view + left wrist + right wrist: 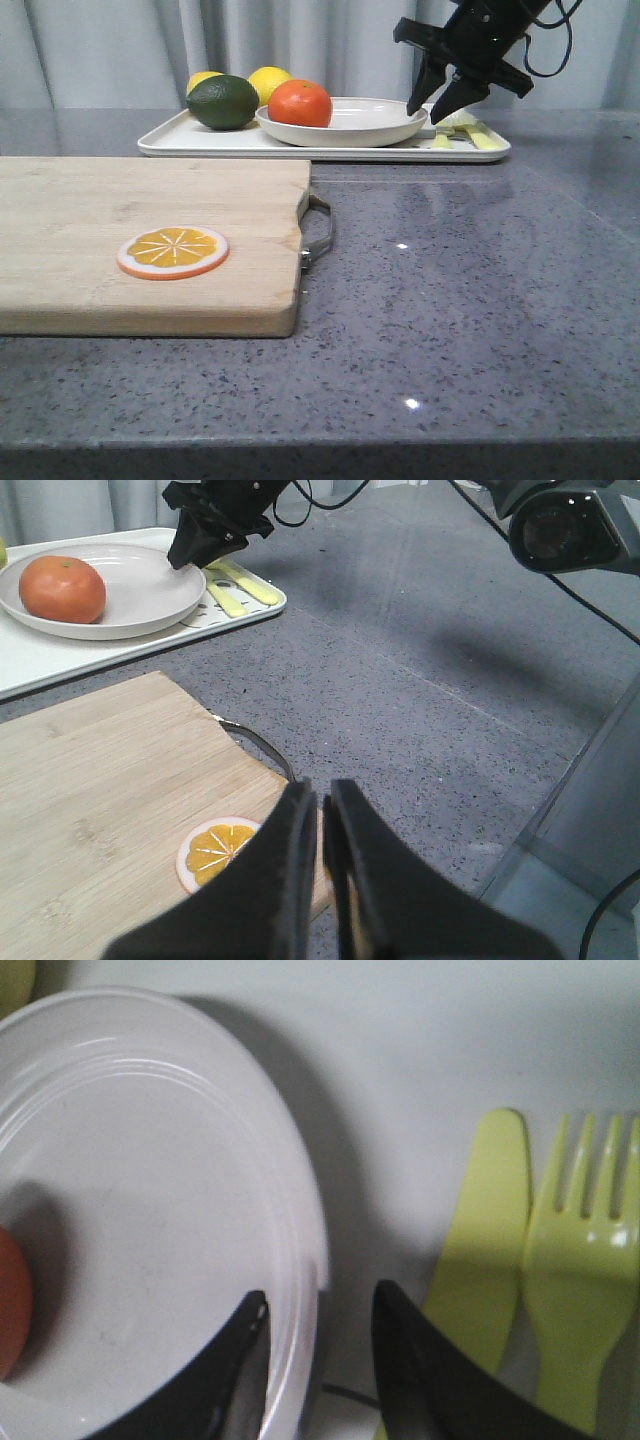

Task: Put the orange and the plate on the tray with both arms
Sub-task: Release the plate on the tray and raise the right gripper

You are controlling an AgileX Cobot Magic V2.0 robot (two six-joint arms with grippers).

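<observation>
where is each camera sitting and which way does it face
Front: low at the table's near edge, facing forward over the board to the tray; the right end effector shows.
Left wrist: on the left arm above the board, facing the tray; left end effector, shut, fills the bottom.
Right wrist: straight down over the plate rim, fingers astride it.
All three share the plate and orange.
</observation>
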